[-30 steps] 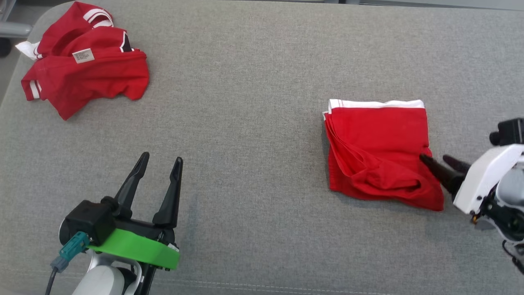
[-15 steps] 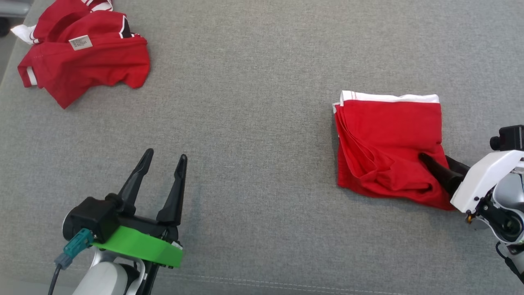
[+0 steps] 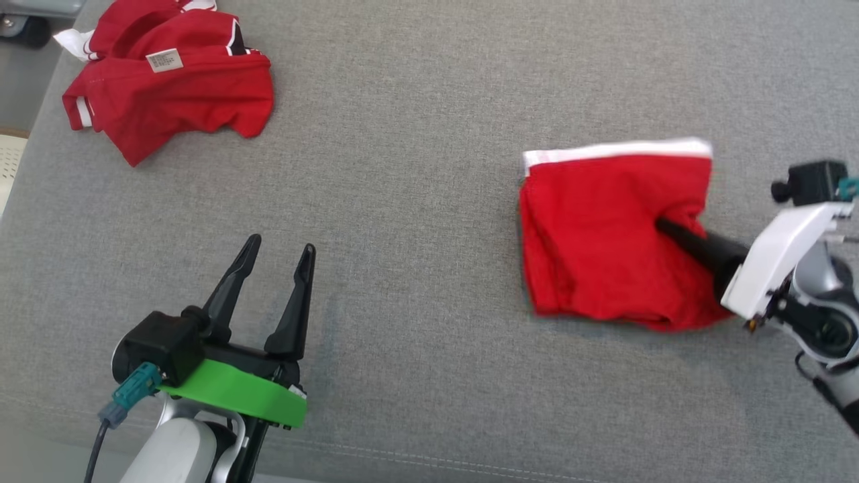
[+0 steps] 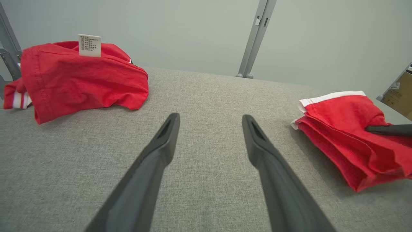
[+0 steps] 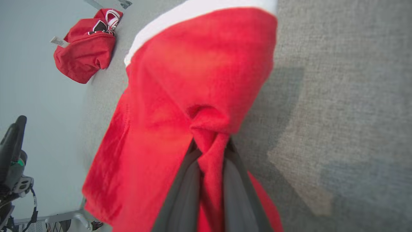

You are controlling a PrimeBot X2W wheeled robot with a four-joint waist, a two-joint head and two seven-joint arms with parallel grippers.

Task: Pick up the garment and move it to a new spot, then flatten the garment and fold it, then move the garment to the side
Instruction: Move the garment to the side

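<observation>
The right gripper (image 3: 664, 227) now has its fingers (image 5: 185, 193) pressed together on the right-hand edge of the folded garment (image 3: 597, 241), with a twist of red cloth pinched between them. A second ago they stood apart just off that edge, and half a second ago one lay over the cloth and one under it. Where the edge lay flat before, it is now gathered into a pucker around the fingers and the near right corner has drawn in. The rest of the garment lies on the grey bench (image 3: 429, 201), on the robot's right, its white band (image 3: 617, 149) on the far side as before. The left gripper (image 3: 281, 243) hovers above bare bench at the lower left, its fingers (image 4: 161, 151) spread apart and holding nothing, unchanged. The crumpled garment (image 3: 181, 100) sits at the far left corner, well apart from the folded one. Its shift across the head view comes with a shift of the whole picture, so it is the camera's move.
</observation>
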